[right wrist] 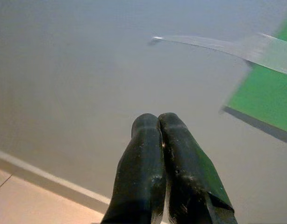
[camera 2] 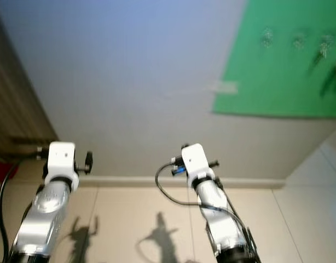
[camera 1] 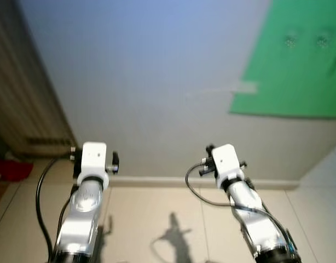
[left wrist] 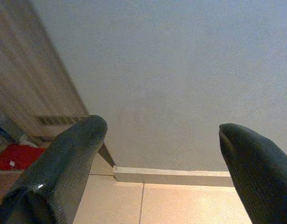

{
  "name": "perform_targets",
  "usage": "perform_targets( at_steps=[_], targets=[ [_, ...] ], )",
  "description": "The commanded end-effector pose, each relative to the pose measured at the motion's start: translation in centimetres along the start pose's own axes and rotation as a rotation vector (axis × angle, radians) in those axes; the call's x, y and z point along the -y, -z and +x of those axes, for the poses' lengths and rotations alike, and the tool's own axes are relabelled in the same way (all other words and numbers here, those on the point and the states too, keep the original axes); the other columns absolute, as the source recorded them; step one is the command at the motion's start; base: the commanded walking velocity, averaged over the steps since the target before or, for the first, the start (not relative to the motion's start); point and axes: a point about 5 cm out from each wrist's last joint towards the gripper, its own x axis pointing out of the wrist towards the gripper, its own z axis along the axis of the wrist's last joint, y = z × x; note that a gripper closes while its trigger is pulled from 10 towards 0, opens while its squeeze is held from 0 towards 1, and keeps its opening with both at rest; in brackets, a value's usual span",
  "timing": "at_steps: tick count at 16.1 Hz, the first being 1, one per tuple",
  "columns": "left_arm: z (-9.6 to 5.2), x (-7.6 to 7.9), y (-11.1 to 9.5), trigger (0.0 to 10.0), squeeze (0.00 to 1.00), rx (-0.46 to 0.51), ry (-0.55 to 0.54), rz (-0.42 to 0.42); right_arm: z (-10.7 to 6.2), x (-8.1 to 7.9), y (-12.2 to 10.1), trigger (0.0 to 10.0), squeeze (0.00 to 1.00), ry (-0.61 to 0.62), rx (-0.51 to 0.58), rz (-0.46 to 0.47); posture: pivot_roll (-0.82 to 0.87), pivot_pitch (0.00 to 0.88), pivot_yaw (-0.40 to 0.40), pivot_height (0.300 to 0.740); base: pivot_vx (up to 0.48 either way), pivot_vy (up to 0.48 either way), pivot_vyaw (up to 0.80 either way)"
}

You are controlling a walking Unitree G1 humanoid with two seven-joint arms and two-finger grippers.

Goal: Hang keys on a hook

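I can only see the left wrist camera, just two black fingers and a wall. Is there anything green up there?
Observer: Yes, a green sheet is taped on the wall, up to the robot's right.
Operator: Are there hooks on it?
Observer: Small blurred hooks sit in a row near its top in the right eye view; something dark hangs at the right end, too blurred to name.
Operator: What's the other hand doing?
Observer: The right gripper has its fingers pressed together, pointing at the wall beside the sheet's lower corner. I can't see keys between them.
Operator: And mine?
Observer: Your left gripper is wide open, aimed at the bare wall above the skirting board.
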Motion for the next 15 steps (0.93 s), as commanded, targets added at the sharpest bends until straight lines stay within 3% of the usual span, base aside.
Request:
perform_targets(
  at_steps=[1,5,13,15],
  targets=[
    [0.05,0.75,-0.50,10.0,0.00,0.014,0.019,0.002,-0.28,0.76,0.33,0.0,0.00,0.017,-0.013,-0.008,-0.06,0.000,0.014,0.723,0.000,-0.431,0.00],
    [0.23,0.54,-0.58,10.0,0.00,0.006,0.000,-0.005,-0.18,0.51,0.24,0.0,0.00,0.008,-0.012,-0.006,-0.06,0.000,0.015,0.723,0.000,-0.430,0.00],
    [0.35,0.29,-0.19,10.0,0.00,-0.019,-0.030,-0.013,-0.12,0.68,0.18,0.0,0.00,-0.001,-0.016,-0.012,-0.07,0.000,0.012,0.723,0.260,-0.401,0.00],
    [0.33,0.10,-0.14,10.0,0.00,-0.022,-0.054,-0.022,-0.16,0.68,0.16,0.0,0.00,-0.003,-0.015,-0.013,-0.07,0.000,0.010,0.723,0.000,0.000,0.00]
  ],
)
